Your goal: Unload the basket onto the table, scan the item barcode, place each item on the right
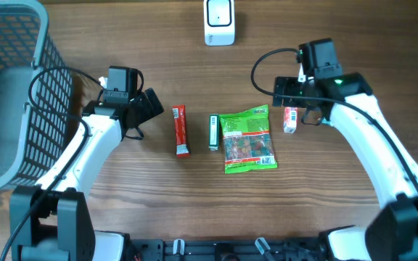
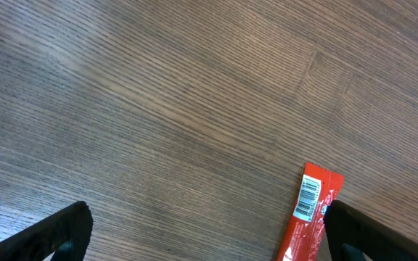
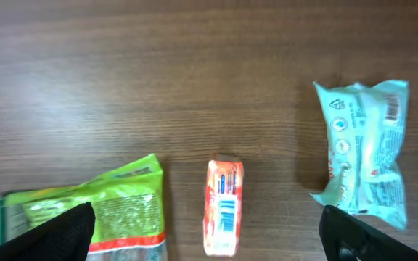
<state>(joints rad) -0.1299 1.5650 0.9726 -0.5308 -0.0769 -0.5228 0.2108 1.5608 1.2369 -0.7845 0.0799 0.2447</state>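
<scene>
Hovering above the brown wood-grain tabletop (image 1: 354, 29), the right claw (image 3: 206, 212) stands spread wide and pinches nothing. The small orange packet (image 3: 223, 203) with a white barcode panel lies flat right under it, between the two fingers and touching neither. Its long axis runs crosswise to the line joining those fingers, so a straight drop and squeeze would, I judge, meet its long sides. The barcode faces up (handy for finding it, awkward for showing it to a reader). A crinkled green snack bag (image 3: 115, 210) lies near on one side and a pale teal pouch (image 3: 365, 163) on the other, both apart from the packet. The white box-shaped scanner (image 1: 219, 22) stands at the far edge, well apart. The left claw (image 2: 207, 217) is likewise spread and empty, with a long red stick packet (image 2: 307, 217) just beside one finger. For the orange packet, the right arm is plainly nearer.
</scene>
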